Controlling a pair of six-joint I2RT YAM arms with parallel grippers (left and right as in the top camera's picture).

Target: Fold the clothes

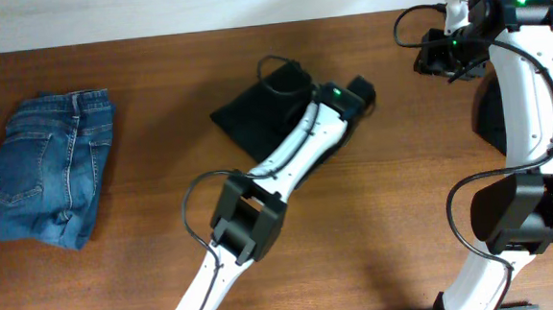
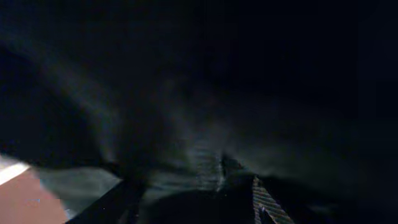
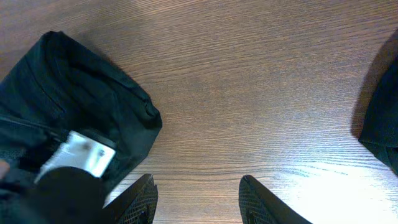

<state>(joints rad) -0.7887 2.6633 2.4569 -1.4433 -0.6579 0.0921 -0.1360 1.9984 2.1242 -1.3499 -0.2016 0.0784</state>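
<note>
A folded black garment (image 1: 255, 113) lies at the table's centre; it also shows in the right wrist view (image 3: 81, 93). My left gripper (image 1: 357, 92) is low over its right edge. The left wrist view is almost filled by dark fabric (image 2: 186, 74); the left fingers (image 2: 189, 180) are part open with cloth between them. My right gripper (image 1: 439, 58) is open and empty above bare table at the back right, its fingers (image 3: 198, 186) apart over the wood. A second black garment (image 1: 490, 113) lies at the right edge, partly hidden by the right arm, and also shows in the right wrist view (image 3: 382, 118).
A folded pair of blue jeans (image 1: 47, 169) lies at the far left of the brown wooden table (image 1: 148, 249). The left arm runs diagonally from the front edge to the centre. A pale wall borders the table's far edge.
</note>
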